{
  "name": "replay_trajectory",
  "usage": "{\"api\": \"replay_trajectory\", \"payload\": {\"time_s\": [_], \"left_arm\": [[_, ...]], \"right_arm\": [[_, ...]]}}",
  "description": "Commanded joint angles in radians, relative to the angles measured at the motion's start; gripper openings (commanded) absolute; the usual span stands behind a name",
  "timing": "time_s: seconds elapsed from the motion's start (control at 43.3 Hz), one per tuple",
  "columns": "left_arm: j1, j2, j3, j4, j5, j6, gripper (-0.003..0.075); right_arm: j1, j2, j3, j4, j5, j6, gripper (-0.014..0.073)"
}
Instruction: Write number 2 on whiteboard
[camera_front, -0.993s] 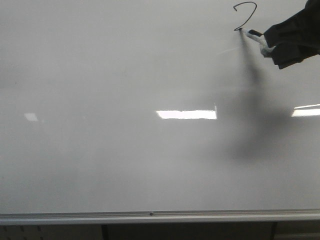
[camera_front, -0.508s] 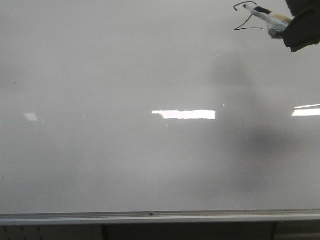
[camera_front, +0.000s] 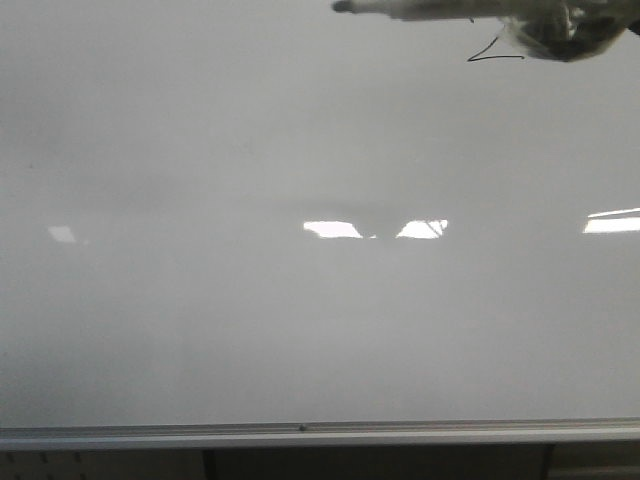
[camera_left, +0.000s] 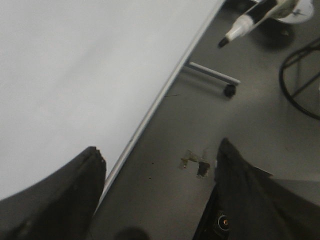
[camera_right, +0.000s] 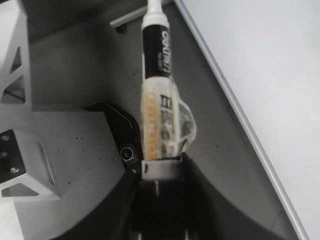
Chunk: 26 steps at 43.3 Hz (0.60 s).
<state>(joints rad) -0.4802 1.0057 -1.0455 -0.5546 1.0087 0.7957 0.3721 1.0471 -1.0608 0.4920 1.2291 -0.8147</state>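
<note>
The whiteboard (camera_front: 200, 300) fills the front view. Only the lower diagonal and flat base stroke of the number 2 (camera_front: 496, 56) show at the top right; its curved top is hidden behind the marker (camera_front: 430, 10). The marker lies blurred across the top edge, tip pointing left, off the board. My right gripper (camera_right: 160, 167) is shut on the taped marker (camera_right: 157, 75), with the whiteboard (camera_right: 260, 60) beside it. My left gripper (camera_left: 160, 165) is open and holds nothing. It hangs over the board's edge (camera_left: 155, 102), and the marker (camera_left: 250, 20) shows beyond.
A silver rail (camera_front: 300, 432) runs along the board's bottom edge. Bright light reflections (camera_front: 330, 229) lie on the board. Below is grey floor with a wheeled stand leg (camera_left: 212, 75), a black cable loop (camera_left: 300, 85) and a grey metal frame (camera_right: 20, 65).
The marker drew the 2's base stroke, then lifted off the board. It rose to the top edge and swung to point left, now covering the digit's top.
</note>
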Motion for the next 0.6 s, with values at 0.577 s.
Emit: {"api": "replay_trajectory", "payload": {"time_s": [0.577], "left_arm": [[-0.393,0.361,-0.289,0.020,-0.019,0.038,0.0462]], "right_arm": [[0.069,-0.017,-0.036,0.056,0.061,-0.050,0.0066]]}}
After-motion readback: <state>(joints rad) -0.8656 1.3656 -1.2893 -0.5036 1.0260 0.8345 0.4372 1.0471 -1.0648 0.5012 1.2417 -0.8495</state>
